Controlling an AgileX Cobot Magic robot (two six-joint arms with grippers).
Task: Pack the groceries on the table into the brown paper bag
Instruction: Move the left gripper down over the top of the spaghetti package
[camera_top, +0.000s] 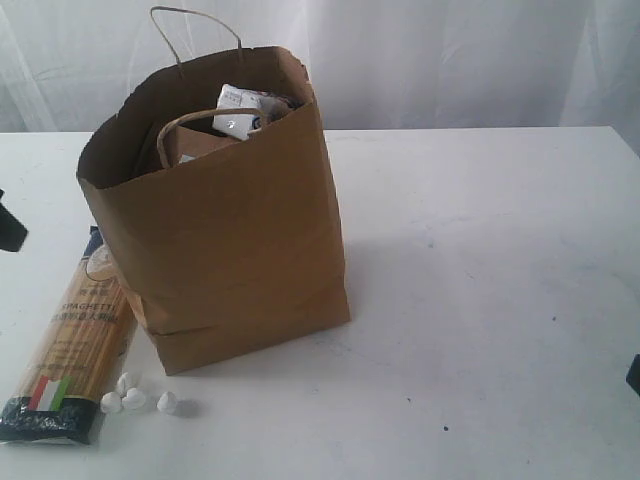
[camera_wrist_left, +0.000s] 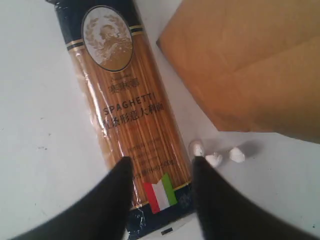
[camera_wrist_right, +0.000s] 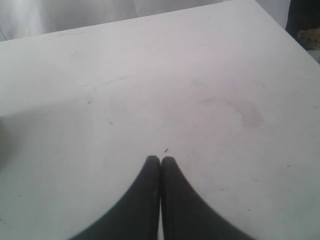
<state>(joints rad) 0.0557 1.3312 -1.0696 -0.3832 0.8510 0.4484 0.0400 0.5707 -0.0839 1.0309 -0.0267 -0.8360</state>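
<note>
Spaghetti packet (camera_top: 75, 335) lies flat on the table (camera_top: 480, 300), just beside the left lower corner of the brown paper bag (camera_top: 230, 230) as the exterior view shows it. Its long axis runs from the bag's foot towards the table's near edge. The flag-printed end is the nearer one, with the small white lumps (camera_top: 135, 398) just beside it.

The left gripper (camera_wrist_left: 161, 169) hangs over that flag end with its jaws apart, one finger towards each long edge, so the packet's narrow width lies across the gap and its length runs straight away from the wrist. Nothing is held; the fingertips are well above the wrapper.

The right gripper (camera_wrist_right: 160, 160) is closed on nothing over bare table, well apart from the packet. The left arm is plainly the nearer. Closing across the width looks right, though a grip this near one end may let the far end droop.
</note>
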